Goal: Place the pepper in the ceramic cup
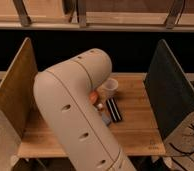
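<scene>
One wooden panel (15, 95) stands at the left of the frame. Next we see the thick pale arm (75, 115) filling the centre and lower middle; it hides the gripper from us, its fingers spread wide. At the arm's right edge the pepper (93, 96) lies on the table (135, 125), near the upright cup (110, 87). Below them lies a black bar (113, 110). A dark panel (172, 100) stands at the right.

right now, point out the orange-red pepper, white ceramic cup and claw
orange-red pepper (93, 96), camera view, its exposed side
white ceramic cup (110, 89), camera view, front wall
claw, hidden behind the beige arm (75, 95)
</scene>
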`<act>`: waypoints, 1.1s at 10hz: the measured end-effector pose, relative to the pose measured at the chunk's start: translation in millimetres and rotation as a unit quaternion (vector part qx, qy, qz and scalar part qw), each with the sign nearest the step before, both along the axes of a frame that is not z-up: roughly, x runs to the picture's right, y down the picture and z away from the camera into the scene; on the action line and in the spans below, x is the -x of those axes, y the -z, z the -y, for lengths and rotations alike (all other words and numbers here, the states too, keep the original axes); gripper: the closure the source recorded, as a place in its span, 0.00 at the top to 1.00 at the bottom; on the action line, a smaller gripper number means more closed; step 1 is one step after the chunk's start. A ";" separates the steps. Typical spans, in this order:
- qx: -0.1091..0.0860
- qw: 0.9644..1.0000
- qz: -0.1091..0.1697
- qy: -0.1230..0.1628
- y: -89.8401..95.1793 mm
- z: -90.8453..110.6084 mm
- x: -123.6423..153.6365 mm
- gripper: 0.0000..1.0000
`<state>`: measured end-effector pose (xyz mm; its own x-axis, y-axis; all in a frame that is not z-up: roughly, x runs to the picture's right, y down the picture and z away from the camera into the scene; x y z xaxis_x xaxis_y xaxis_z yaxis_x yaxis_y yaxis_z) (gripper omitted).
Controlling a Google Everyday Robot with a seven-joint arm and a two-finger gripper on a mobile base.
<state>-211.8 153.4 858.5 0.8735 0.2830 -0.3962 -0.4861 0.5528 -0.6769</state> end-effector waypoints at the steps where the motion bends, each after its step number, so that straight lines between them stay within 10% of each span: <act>1: 0.008 1.000 -0.004 -0.002 -5.0 -3.2 -1.8 0.80; 5: 0.026 0.999 -0.019 -0.009 -15.2 -5.4 -11.5 0.70; 11: 0.042 0.998 -0.047 -0.003 -21.9 -9.3 -26.0 0.09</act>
<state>-185.8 162.7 880.4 0.8297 0.2502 -0.4991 -0.5528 0.4926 -0.6721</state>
